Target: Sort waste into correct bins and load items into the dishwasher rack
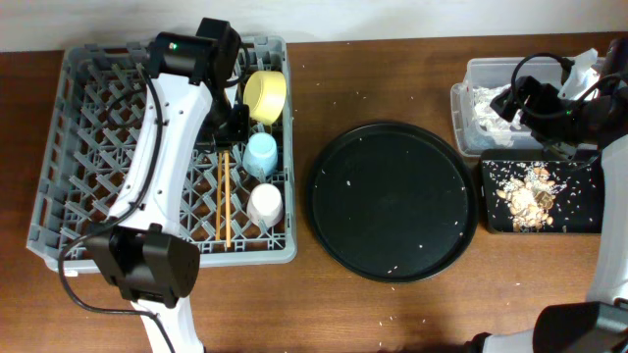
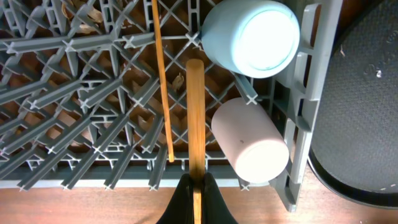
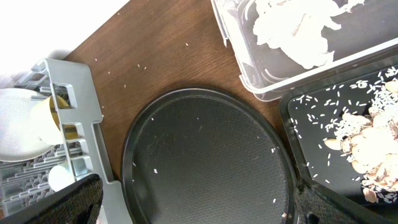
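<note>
The grey dishwasher rack (image 1: 88, 196) fills the left of the table. In it lie a yellow bowl (image 1: 265, 95), a light blue cup (image 1: 261, 154) and a pink cup (image 1: 265, 204). My left gripper (image 2: 196, 180) is over the middle of the rack, shut on one wooden chopstick (image 2: 195, 118). The other chopstick (image 2: 163, 81) lies on the lattice beside it. My right gripper (image 3: 199, 208) is open and empty, near the clear tub (image 1: 474, 71) of white napkins. The black rectangular tray (image 1: 589, 218) holds beige food scraps. The plate is visible.
A large round black plate (image 1: 392, 201) with a few crumbs sits between the rack and the bins; it fills the right wrist view (image 3: 205, 162). Crumbs are scattered on the wooden table. My left arm lies across the rack.
</note>
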### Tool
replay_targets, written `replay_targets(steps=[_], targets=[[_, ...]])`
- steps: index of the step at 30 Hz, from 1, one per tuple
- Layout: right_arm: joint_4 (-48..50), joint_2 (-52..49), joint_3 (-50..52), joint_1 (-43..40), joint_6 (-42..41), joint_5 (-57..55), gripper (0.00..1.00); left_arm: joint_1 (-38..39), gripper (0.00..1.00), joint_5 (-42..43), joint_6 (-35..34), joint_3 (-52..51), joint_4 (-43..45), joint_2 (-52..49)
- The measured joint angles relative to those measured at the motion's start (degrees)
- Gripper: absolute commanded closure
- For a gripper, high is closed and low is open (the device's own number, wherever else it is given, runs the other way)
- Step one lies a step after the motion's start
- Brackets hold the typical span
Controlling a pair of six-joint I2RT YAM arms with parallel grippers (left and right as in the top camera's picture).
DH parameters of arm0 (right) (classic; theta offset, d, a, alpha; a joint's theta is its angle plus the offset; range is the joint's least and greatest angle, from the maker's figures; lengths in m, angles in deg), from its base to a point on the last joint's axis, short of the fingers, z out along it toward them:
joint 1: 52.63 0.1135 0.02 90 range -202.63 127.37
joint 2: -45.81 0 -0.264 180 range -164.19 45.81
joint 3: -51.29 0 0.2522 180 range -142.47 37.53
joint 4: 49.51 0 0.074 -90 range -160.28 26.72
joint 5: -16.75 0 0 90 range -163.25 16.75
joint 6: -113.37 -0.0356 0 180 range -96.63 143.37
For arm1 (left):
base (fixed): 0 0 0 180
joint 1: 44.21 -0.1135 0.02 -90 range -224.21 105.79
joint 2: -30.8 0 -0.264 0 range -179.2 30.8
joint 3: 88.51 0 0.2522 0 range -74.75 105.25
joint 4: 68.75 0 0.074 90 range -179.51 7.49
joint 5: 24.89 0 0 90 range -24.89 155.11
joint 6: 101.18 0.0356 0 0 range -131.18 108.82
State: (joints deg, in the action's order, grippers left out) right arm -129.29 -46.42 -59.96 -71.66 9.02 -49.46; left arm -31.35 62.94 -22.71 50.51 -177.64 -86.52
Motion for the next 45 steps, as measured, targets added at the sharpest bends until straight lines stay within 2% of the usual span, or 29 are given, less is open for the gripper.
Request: replay_targets(steps=[7,12,22,25,28,29,30,32,40,42,45], targets=[[0.0,0.0,0.0,0.0,0.0,0.0,0.01,-2.1,0.99,-1.3,0.0,-1.9,1.5,0.0],[0.0,0.0,0.0,0.0,0.0,0.0,0.01,-2.1,0.99,-1.5,0.0,-8.3,7.4,0.2],[0.0,0.0,0.0,0.0,0.0,0.0,0.02,-2.9,0.99,-1.6,0.0,-15.8,11.9,0.2],[0.1,0.0,0.0,0.0,0.0,0.0,0.02,-2.9,0.99,-1.5,0.0,-19.6,17.1,0.1],[0.0,0.0,0.0,0.0,0.0,0.0,0.02,-2.9,0.91,-1.3,0.0,-20.7,20.3,0.1],[0.0,0.0,0.0,0.0,0.0,0.0,0.02,-2.9,0.84,-1.2,0.1,-20.7,21.1,0.1],[0.0,0.0,0.0,0.0,0.0,0.0,0.02,-2.9,0.7,-1.2,0.2,-20.7,22.0,0.1],[0.0,0.0,0.0,0.0,0.0,0.0,0.02,-2.9,0.59,-1.1,0.5,-20.7,22.4,0.1],[0.0,0.0,0.0,0.0,0.0,0.0,0.02,-2.9,0.57,1.5,0.6,-17.2,22.1,1.9],[0.0,0.0,0.0,0.0,0.0,0.0,0.02,-2.9,0.57,3.2,0.6,-16.4,21.8,5.7],[0.1,0.0,0.0,0.0,0.0,0.0,0.02,-2.4,0.56,5.4,0.6,-15.3,18.2,18.9]])
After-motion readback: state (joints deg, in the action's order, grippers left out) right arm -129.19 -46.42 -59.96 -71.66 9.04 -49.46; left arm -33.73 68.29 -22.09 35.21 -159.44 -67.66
